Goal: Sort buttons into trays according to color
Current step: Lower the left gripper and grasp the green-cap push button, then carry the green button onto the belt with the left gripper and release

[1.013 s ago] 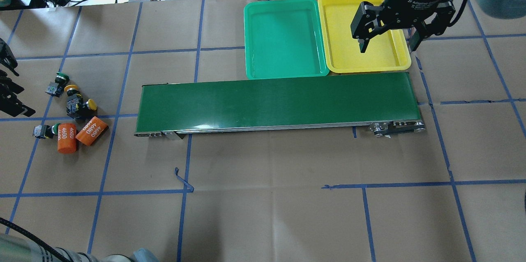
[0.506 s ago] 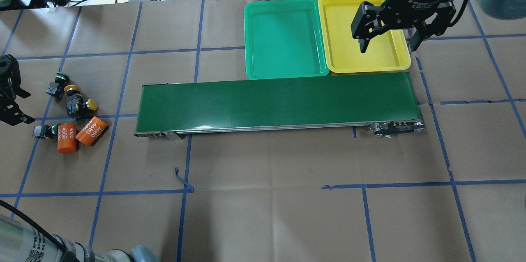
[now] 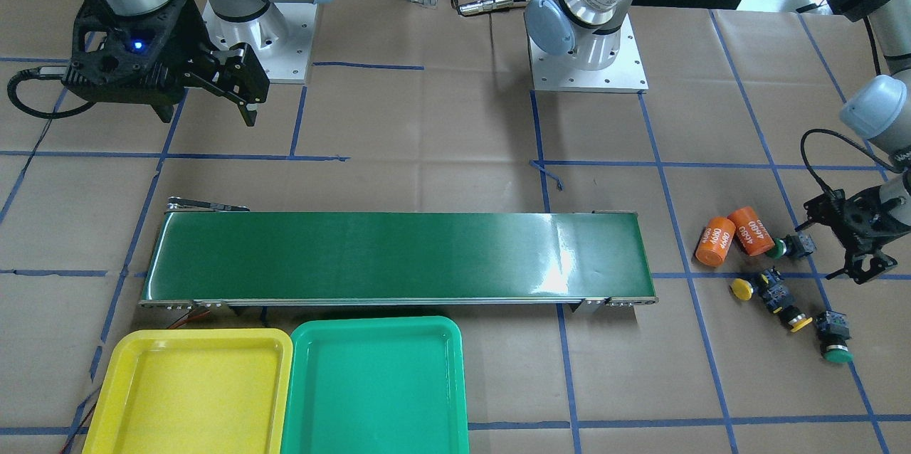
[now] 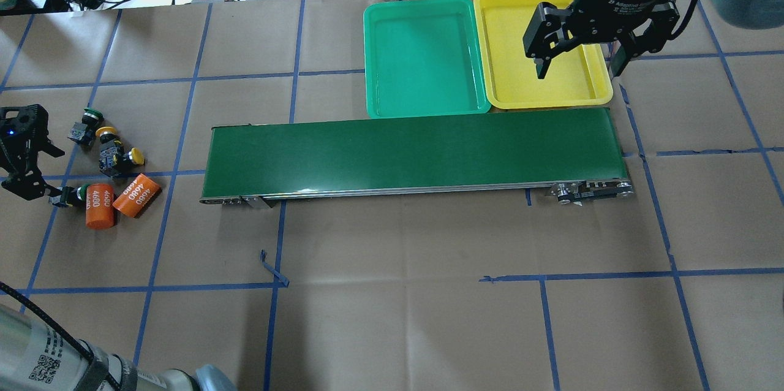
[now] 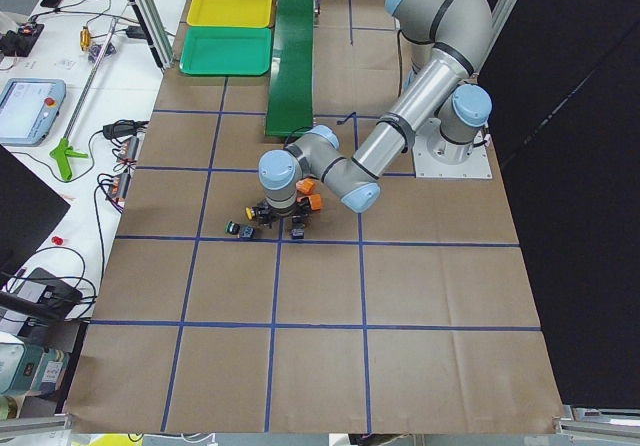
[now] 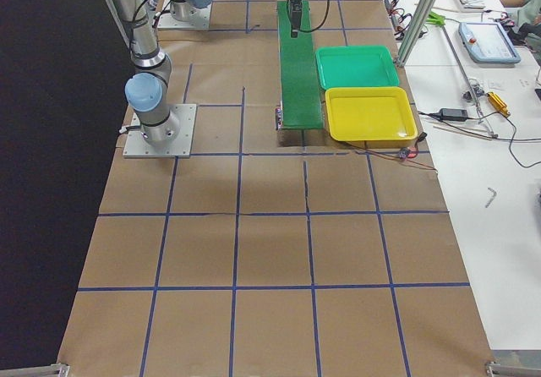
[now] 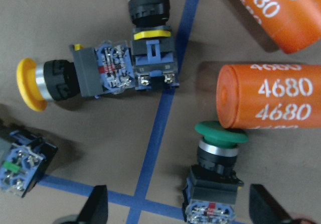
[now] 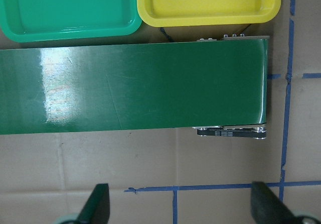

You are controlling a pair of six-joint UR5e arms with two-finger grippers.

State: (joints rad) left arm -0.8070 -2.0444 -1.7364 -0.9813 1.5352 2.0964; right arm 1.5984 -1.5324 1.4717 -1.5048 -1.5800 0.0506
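Left gripper [image 4: 49,171] spread wide over a green button [image 7: 215,158]; right gripper [image 4: 579,69] open too, holding nothing
The wrist view cuts off one yellow button [image 7: 148,3] and the second green button [image 7: 20,169]. Both orange cylinders [image 7: 266,103] read "4680". All four buttons lie on the paper, well apart from the green tray [image 4: 422,110] and yellow tray [image 4: 551,100]
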